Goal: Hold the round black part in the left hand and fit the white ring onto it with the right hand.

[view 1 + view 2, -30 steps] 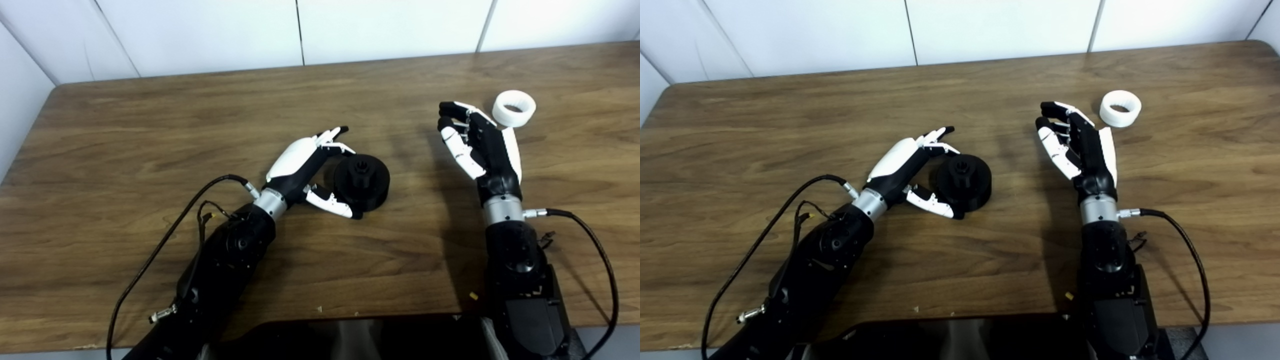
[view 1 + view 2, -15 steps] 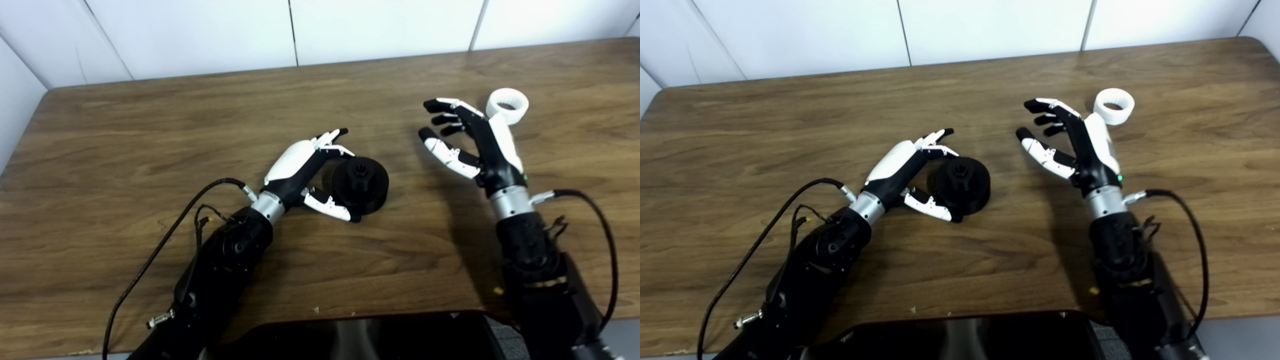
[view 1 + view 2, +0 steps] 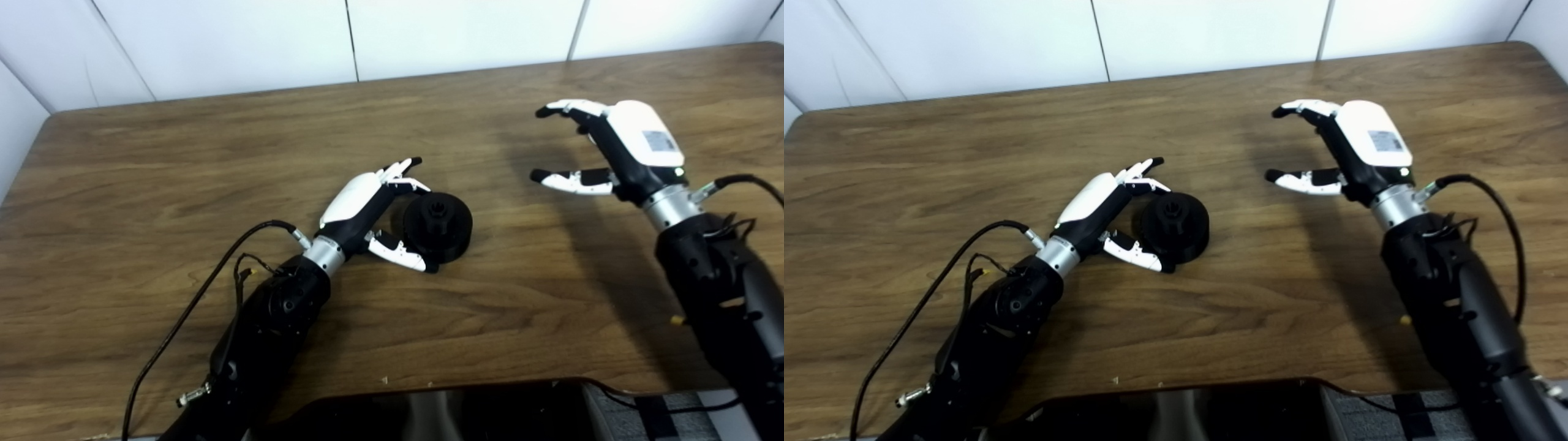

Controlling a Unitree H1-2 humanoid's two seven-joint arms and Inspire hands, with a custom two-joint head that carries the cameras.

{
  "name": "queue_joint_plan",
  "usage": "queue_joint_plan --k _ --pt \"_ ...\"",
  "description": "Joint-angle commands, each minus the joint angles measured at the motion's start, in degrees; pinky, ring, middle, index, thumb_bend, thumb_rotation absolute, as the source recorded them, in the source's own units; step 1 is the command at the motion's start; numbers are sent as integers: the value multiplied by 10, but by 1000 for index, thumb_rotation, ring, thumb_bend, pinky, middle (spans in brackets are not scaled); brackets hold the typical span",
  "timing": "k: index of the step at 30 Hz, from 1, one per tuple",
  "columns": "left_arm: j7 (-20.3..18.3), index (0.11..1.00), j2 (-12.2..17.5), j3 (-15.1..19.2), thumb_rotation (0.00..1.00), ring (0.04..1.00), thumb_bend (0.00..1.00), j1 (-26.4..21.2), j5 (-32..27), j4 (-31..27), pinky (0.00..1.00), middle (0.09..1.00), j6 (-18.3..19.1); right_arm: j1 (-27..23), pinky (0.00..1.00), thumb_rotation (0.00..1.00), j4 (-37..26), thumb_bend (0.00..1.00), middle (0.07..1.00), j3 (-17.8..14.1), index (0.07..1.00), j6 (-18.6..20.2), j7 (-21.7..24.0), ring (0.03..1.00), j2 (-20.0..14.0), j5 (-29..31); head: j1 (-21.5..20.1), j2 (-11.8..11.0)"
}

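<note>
The round black part (image 3: pixel 438 225) lies flat on the wooden table (image 3: pixel 184 153), its hub pointing up. My left hand (image 3: pixel 367 208) rests on the table against the part's left side. Its fingers curl behind the part and its thumb reaches along the front, with no firm closure visible. My right hand (image 3: pixel 612 144) hovers palm down at the back right, fingers spread and thumb out, holding nothing. The white ring is not visible in either view; the right hand covers the spot where it lay.
White wall panels (image 3: pixel 306 43) stand along the table's far edge. A dark glossy surface (image 3: pixel 441 410) fills the bottom edge between my arms. Loose cables (image 3: pixel 202 294) trail from both wrists over the table.
My right hand has turned palm down and moved back and right over the white ring, hiding it. The left hand and black part keep their places; the camera has shifted slightly.
</note>
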Motion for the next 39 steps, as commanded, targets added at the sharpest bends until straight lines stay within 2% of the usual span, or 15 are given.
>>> queue_joint_plan --k 1,4,9,15,18,24,27,31,34,39 --pt "-4 599 -3 -2 268 1000 1000 -5 1 2 1000 1000 -18 -34 739 429 -21 777 851 -13 807 15 12 863 -26 -22 0 0" --pt "-4 598 -5 -1 265 1000 1000 -5 1 2 1000 1000 -17 -41 793 410 -17 798 859 -19 809 23 22 883 -42 -34 1 0" --pt "-4 599 -7 -1 258 1000 1000 -7 4 7 1000 1000 -15 -54 806 386 3 827 850 -32 800 26 24 864 -70 -52 0 -2" --pt "-5 600 -9 1 264 1000 1000 -9 7 14 1000 1000 -16 -63 856 357 28 841 841 -46 803 35 17 873 -84 -66 -2 -4" --pt "-3 602 -9 1 263 1000 1000 -11 8 18 1000 1000 -21 -69 906 348 48 838 855 -53 814 42 17 911 -90 -66 -2 -4" --pt "-6 599 -10 1 262 1000 1000 -11 11 15 1000 1000 -18 -89 874 371 91 848 867 -50 821 43 17 903 -108 -75 -8 -6" --pt "-9 600 -9 3 262 1000 1000 -9 8 12 1000 1000 -16 -99 899 365 103 839 871 -47 831 52 26 902 -109 -77 -8 -8" --pt "-9 597 -4 8 257 1000 1000 -7 1 14 1000 1000 -23 -108 896 367 105 841 878 -38 840 74 39 914 -103 -85 -30 -10" --pt "-13 598 5 12 262 1000 1000 -5 1 9 1000 1000 -23 -118 900 377 93 840 884 -27 847 103 68 929 -94 -88 -61 -12" --pt "-22 595 17 21 242 1000 1000 -1 -15 3 1000 1000 -32 -143 904 406 82 845 894 -7 875 141 118 937 -86 -98 -131 -18"
